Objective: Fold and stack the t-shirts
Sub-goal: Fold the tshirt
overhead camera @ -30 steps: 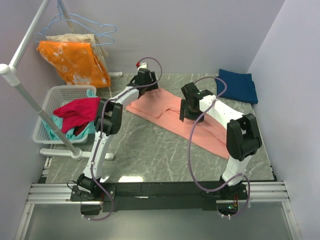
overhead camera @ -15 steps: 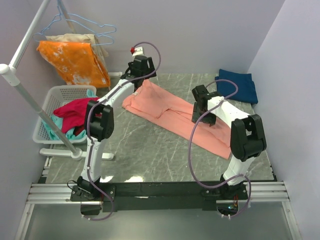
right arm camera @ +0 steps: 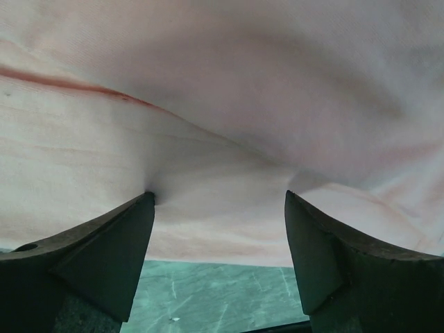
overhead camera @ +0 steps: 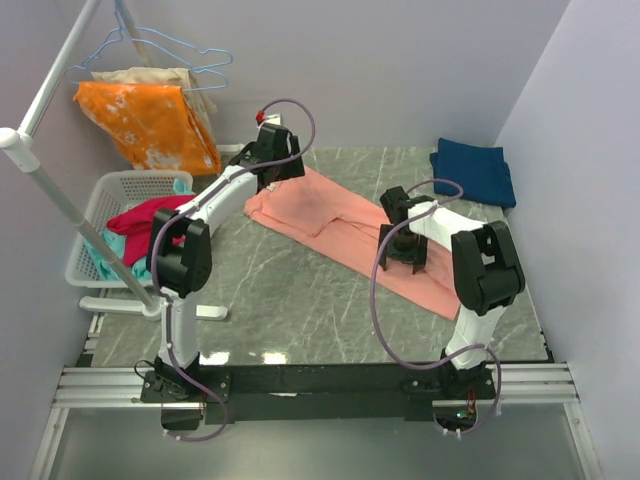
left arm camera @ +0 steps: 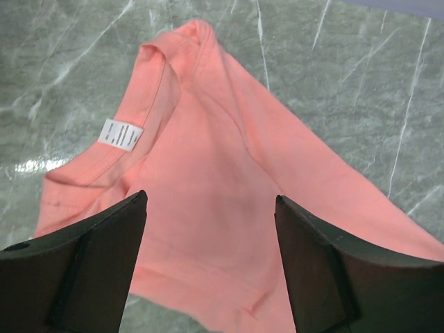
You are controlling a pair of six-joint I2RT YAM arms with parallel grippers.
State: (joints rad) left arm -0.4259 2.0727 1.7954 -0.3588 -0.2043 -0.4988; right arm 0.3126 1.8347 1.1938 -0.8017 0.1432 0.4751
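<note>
The salmon-pink t-shirt (overhead camera: 340, 225) lies spread in a long diagonal band across the marble table (overhead camera: 280, 300). Its collar end with a white label (left arm camera: 123, 134) is at the back left. My left gripper (overhead camera: 275, 172) hangs above that collar end, open, with the pink cloth (left arm camera: 208, 173) showing between its fingers (left arm camera: 83, 257) and nothing held (left arm camera: 210, 198). My right gripper (overhead camera: 400, 248) is open and low at the shirt's near edge. Both its fingertips (right arm camera: 142, 208) press dimples into the cloth (right arm camera: 222, 104). The dark navy t-shirt (overhead camera: 475, 170) lies folded at the back right corner.
A white laundry basket (overhead camera: 95, 195) with a magenta-red garment (overhead camera: 150, 225) stands on the left part of the table. An orange white-blotched cloth (overhead camera: 150, 120) hangs on a hanger from the white rack (overhead camera: 55, 195). Walls close in the back and right.
My left gripper has risen above the shirt's collar end. My right gripper has moved to the shirt's near edge and its jaws have widened slightly.
</note>
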